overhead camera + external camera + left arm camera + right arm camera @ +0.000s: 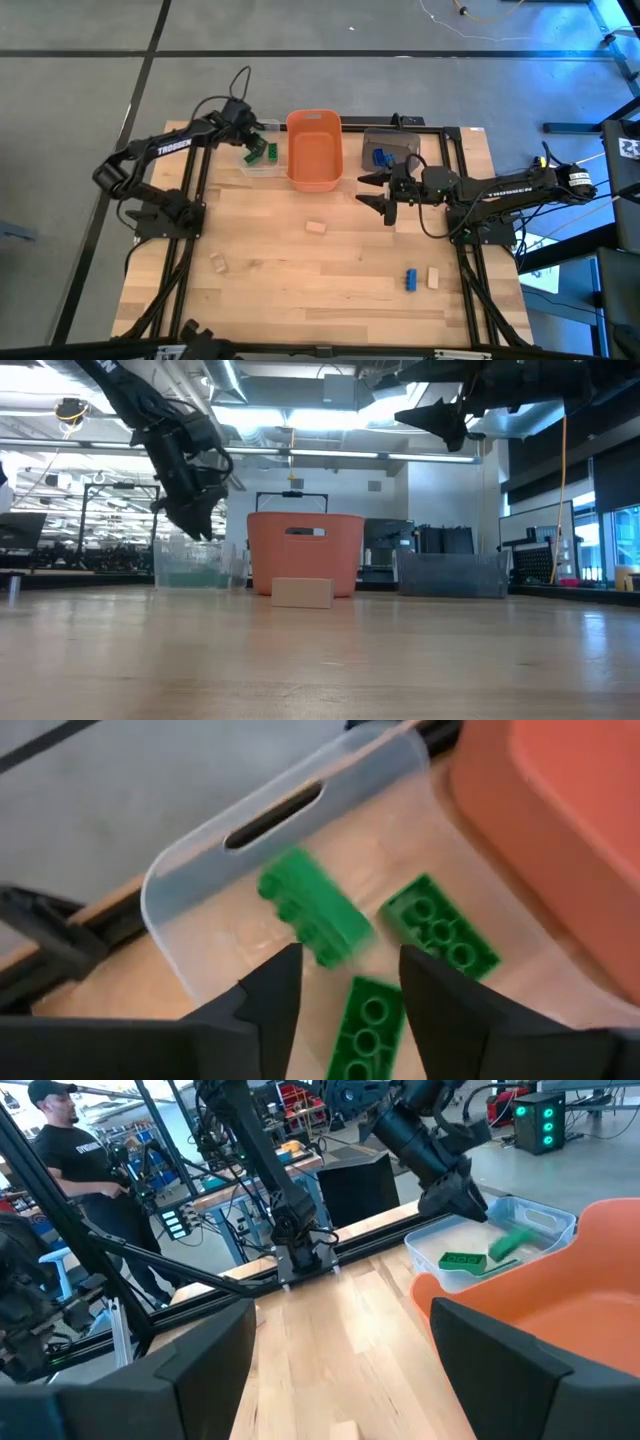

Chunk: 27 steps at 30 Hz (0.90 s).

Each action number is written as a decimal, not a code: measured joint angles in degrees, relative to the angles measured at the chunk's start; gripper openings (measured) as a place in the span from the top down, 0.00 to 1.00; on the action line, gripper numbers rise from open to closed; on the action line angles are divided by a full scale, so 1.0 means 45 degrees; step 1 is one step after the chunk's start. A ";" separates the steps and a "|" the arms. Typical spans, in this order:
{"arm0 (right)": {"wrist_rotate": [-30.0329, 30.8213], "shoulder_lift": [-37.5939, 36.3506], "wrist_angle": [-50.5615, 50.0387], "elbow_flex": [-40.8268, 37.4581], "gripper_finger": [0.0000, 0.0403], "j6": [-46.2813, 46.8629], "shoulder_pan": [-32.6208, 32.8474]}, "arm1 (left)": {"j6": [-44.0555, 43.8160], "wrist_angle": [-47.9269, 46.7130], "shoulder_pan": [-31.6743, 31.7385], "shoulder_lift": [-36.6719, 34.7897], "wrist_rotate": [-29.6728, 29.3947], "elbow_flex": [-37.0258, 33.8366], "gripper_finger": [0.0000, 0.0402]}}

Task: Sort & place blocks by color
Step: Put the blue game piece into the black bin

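Observation:
My left gripper [345, 980] is open above the clear bin [262, 158]. A blurred green block [315, 915] shows just beyond its fingertips, apart from them; in the right wrist view this block [512, 1240] is tilted below the left gripper [462, 1202]. Two more green blocks [440, 925] [365, 1025] lie flat on the bin's floor. My right gripper [385, 197] is open, raised over the table in front of the grey bin [390, 148], which holds blue blocks [380, 157]. On the table lie tan blocks [316, 227] [218, 263] [434, 277] and a blue block [411, 279].
The orange bin [314, 150] stands between the clear and grey bins along the table's far side. In the low view a tan block [302, 592] lies in front of the orange bin [305, 550]. A person [70, 1140] stands in the room beyond the table.

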 joint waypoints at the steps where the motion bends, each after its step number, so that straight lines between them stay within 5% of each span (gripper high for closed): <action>1: 0.0000 0.0000 0.0002 0.0000 0.25 0.0001 0.0000 | -0.0012 -0.0013 0.0000 -0.0092 0.0086 0.0103 0.58; 8: 0.0000 0.0000 0.0189 0.0005 0.25 -0.0027 0.0000 | -0.1460 -0.0147 -0.0109 -0.1619 0.2408 0.1571 0.48; 13: -0.0010 0.0000 0.0433 0.0005 0.25 -0.0039 0.0000 | -0.2896 0.0529 -0.1489 -0.3639 0.4115 0.1470 0.47; 21: -0.0038 0.0000 0.1282 0.0015 0.25 -0.0092 0.0000 | -0.3627 0.4399 -0.7394 -0.6942 0.1616 -0.1082 0.47; 27: -0.0265 0.0000 0.1510 0.0015 0.25 -0.0109 0.0000 | -0.2594 0.7057 -1.1432 -0.7729 -0.0911 -0.3164 0.47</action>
